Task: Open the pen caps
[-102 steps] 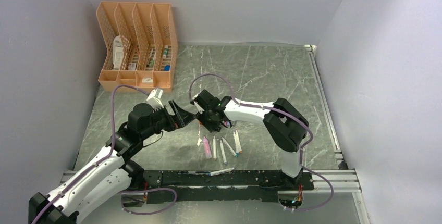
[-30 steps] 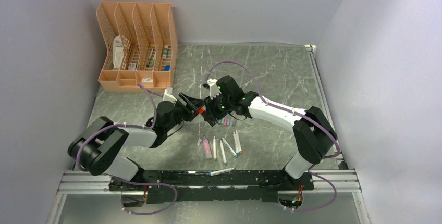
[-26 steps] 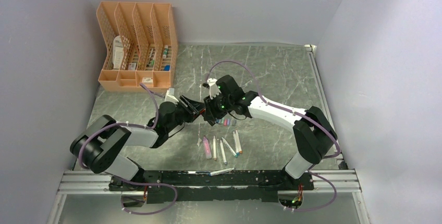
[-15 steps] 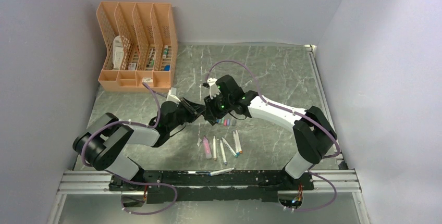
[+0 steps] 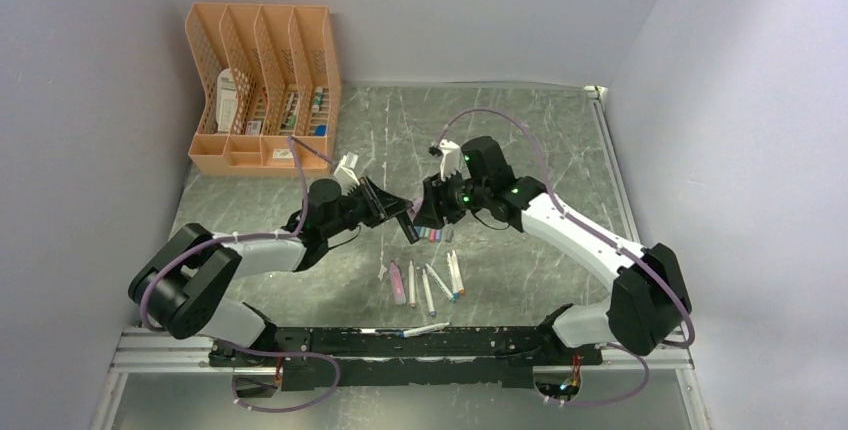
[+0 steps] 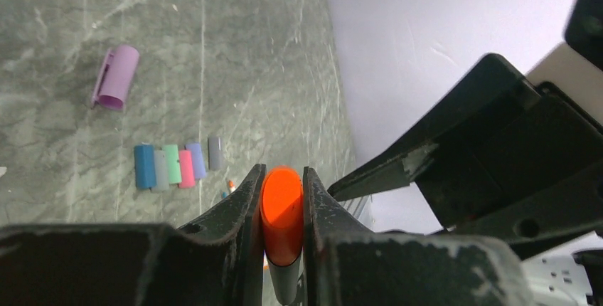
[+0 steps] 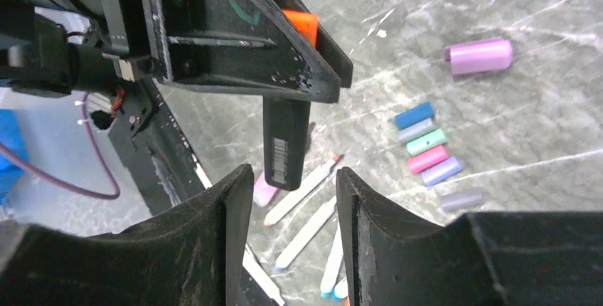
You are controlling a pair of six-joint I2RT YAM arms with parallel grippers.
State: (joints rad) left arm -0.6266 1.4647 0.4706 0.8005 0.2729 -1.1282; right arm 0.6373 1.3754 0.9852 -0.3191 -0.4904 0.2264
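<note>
My left gripper (image 6: 281,172) is shut on a chunky marker, its orange pen cap (image 6: 282,210) squeezed between the fingers. Seen from the right wrist, the orange cap (image 7: 300,24) pokes out above the left fingers and the dark barrel (image 7: 286,142) hangs below them. My right gripper (image 7: 293,171) is open, with the barrel's end just beyond its fingertips and nothing between them. On the table lies a row of small loose pen caps (image 6: 178,166) in blue, teal, pink, purple and grey, and a fatter pale purple cap (image 6: 115,77). From above, the two grippers (image 5: 412,218) nearly meet over that row (image 5: 432,234).
Several white pen barrels (image 5: 432,283) and a pinkish marker (image 5: 397,281) lie in front of the caps. One more pen (image 5: 425,330) rests on the black rail (image 5: 330,342) at the near edge. An orange file organiser (image 5: 262,80) stands at the back left.
My left gripper has closed on the orange-capped marker. The right gripper has opened, let go of the marker and drawn back to the right, its arm swinging outward.
</note>
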